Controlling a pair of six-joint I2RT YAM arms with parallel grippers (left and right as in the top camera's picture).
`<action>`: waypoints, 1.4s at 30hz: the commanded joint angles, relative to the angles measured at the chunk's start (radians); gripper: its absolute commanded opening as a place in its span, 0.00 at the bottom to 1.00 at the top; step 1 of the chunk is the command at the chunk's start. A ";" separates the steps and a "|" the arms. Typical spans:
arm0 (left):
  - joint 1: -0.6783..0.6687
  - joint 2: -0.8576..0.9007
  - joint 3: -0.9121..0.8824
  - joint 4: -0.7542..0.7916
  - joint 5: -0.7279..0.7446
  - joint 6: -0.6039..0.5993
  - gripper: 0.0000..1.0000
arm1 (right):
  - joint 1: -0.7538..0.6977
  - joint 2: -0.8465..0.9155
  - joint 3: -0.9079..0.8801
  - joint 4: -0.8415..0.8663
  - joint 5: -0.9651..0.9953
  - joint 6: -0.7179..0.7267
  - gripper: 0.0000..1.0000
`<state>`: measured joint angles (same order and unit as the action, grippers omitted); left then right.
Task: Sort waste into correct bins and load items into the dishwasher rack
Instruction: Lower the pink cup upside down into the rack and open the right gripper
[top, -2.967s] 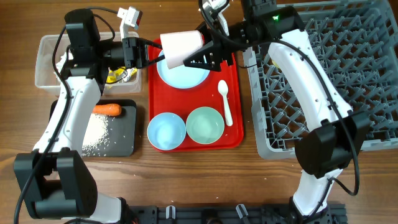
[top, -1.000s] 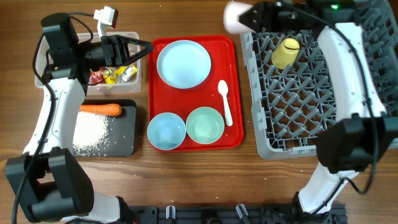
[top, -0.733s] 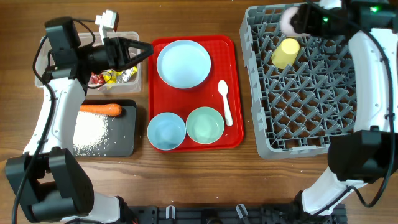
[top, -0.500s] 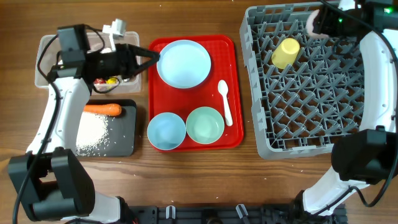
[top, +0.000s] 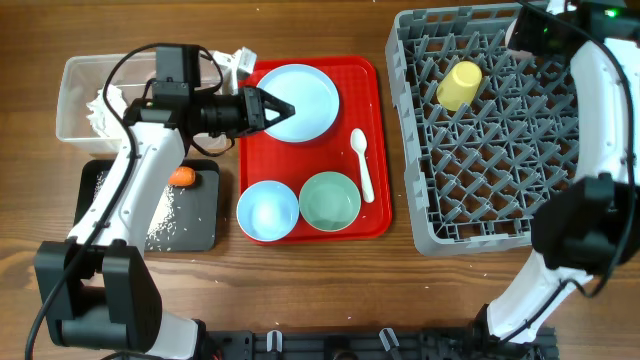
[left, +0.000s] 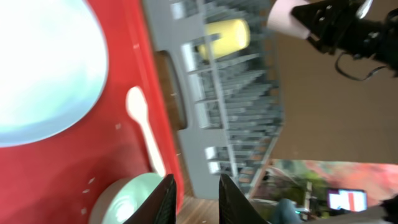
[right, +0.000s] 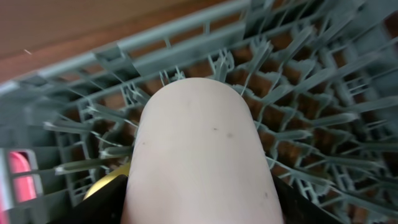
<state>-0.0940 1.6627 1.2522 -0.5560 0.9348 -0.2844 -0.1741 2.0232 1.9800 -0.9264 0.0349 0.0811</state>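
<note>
The pink cup (right: 199, 155) hangs over the far edge of the dishwasher rack (top: 500, 190), near the yellow cup (top: 460, 85). Its closed base points away from the wrist, long axis in line with the right gripper (top: 530, 32), which is clamped on it, arm stretched along the rack's right side. The left gripper (left: 196, 199), fingers slightly apart and empty, reaches level over the plate (top: 310, 100).
</note>
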 joint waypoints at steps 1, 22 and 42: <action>-0.021 -0.006 0.006 -0.040 -0.123 0.071 0.22 | -0.002 0.068 0.010 0.024 0.021 -0.030 0.26; -0.022 -0.006 0.006 -0.055 -0.164 0.072 0.23 | -0.001 0.210 0.008 0.074 0.018 -0.055 0.40; -0.022 -0.006 0.006 -0.054 -0.163 0.071 0.24 | -0.001 0.197 0.032 0.083 -0.020 -0.062 0.85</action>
<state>-0.1123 1.6627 1.2522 -0.6106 0.7811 -0.2367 -0.1738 2.2070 1.9800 -0.8436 0.0345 0.0242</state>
